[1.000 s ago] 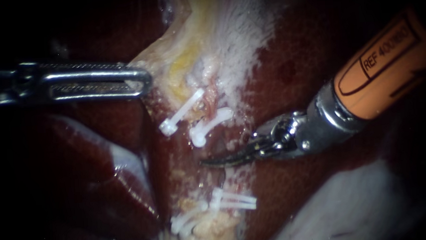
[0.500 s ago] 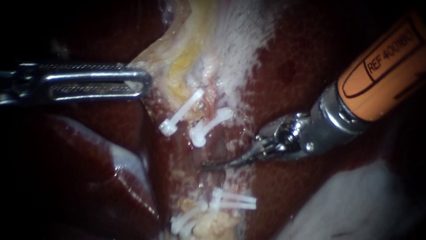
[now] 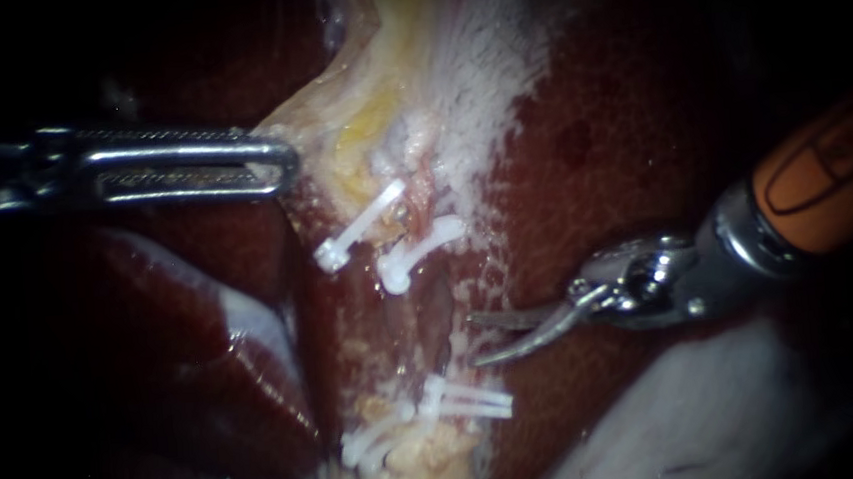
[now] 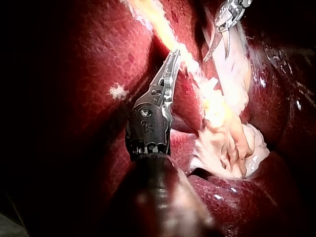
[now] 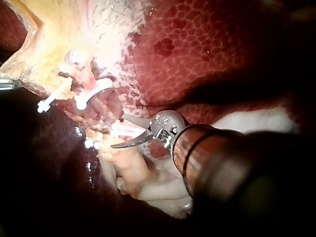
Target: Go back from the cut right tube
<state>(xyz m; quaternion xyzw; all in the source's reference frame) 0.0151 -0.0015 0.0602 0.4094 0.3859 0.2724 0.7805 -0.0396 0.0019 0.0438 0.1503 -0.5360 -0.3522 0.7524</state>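
Observation:
In the endoscope view, white clips cross the pale stalk of tissue: two upper clips and a lower cluster of clips. Between them the right tube shows a dark open gap. My right instrument, with two thin curved blades, lies just right of that gap, jaws open and holding nothing. My left instrument reaches in from the left, its long jaws shut on the pale tissue edge above the clips. The right wrist view shows the open blades beside the clips.
Dark red liver surrounds the stalk on both sides. White gauze-like material lies at the lower right under my right instrument's shaft. In the left wrist view the right instrument's blades lie ahead of my left instrument.
My right instrument has drawn back to the right, away from the gap in the tube, and its blades have opened. My left instrument has kept its hold and place.

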